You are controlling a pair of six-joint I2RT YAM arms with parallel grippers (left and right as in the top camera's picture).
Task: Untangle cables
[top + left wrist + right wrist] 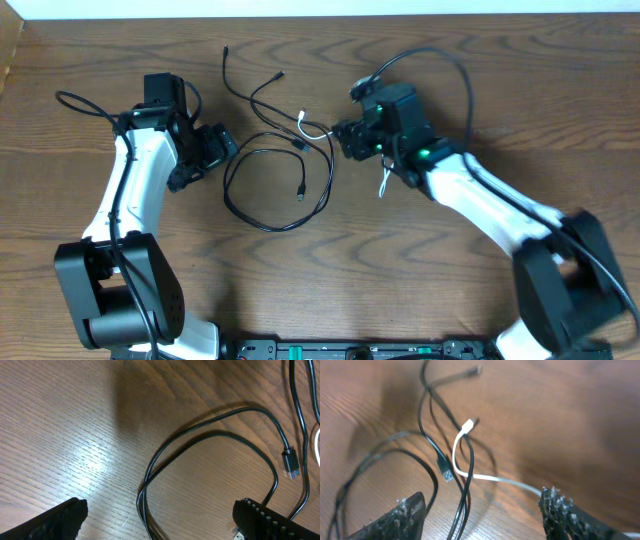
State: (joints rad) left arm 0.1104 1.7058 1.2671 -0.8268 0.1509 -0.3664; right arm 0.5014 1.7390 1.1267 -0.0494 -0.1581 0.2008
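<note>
Cables (272,229) are lying in a loose heap on the wooden table (330,290), a bit above centre in the overhead shot, right between the two grippers.

Going from the left: a thick cord (72,98) curls off the left arm (125,195) near the left edge, well apart from the heap and not blocking anything. That arm runs up the left side and bends right, so the left gripper (222,152) points at the heap from just beside its left edge. Its fingers (55,521) are spread wide and grasping nothing. In its wrist view a black cable (215,434) lies on the wood below the gap, two strands running side by side, with a small plug (291,463) at the right.

In the middle, that black cable makes one big round loop. A second black strand (240,92) wanders toward the top of the frame. The white cable (454,455) bends into a short hook and crosses the black strands.

On the right, the right arm (490,205) comes in diagonally from the lower right corner, and the right gripper (345,140) sits at the heap's right edge. Its fingers (570,517) are partly open, nothing clamped. The white cable runs up to the finger at the right of the wrist frame; can't tell if it touches. Another thick cord (440,55) arches above that gripper.
</note>
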